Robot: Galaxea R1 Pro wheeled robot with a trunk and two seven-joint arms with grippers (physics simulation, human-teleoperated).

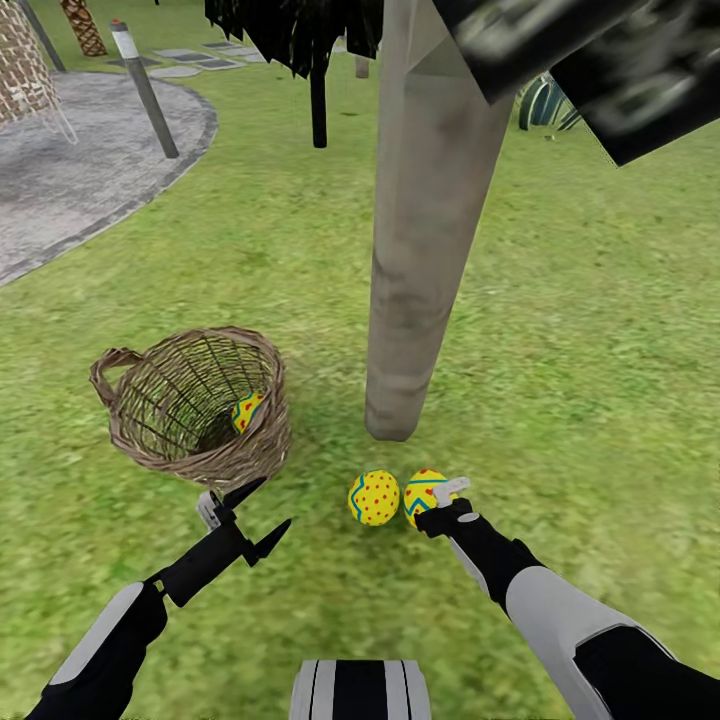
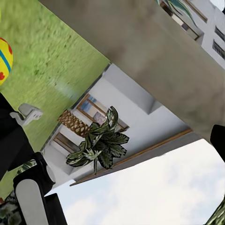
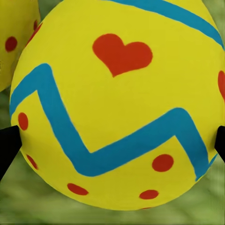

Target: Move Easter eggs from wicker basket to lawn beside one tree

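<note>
Pinching 1 egg (image 1: 423,494) on the lawn (image 1: 600,350) with right gripper (image 1: 446,503), beside another egg (image 1: 374,497) near the tree (image 1: 425,240). Left gripper (image 1: 262,511) spread by wicker basket (image 1: 195,408), third egg (image 1: 246,411) inside.

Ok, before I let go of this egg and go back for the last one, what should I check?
1. Right pincer around the second egg, fingertips at its sides: ok.
2. Egg low on the lawn: ok.
3. Beside the tree trunk, next to the first egg: ok.
4. Basket emptied: not ok, third egg inside.
5. Left pincer open, free: ok.
</note>
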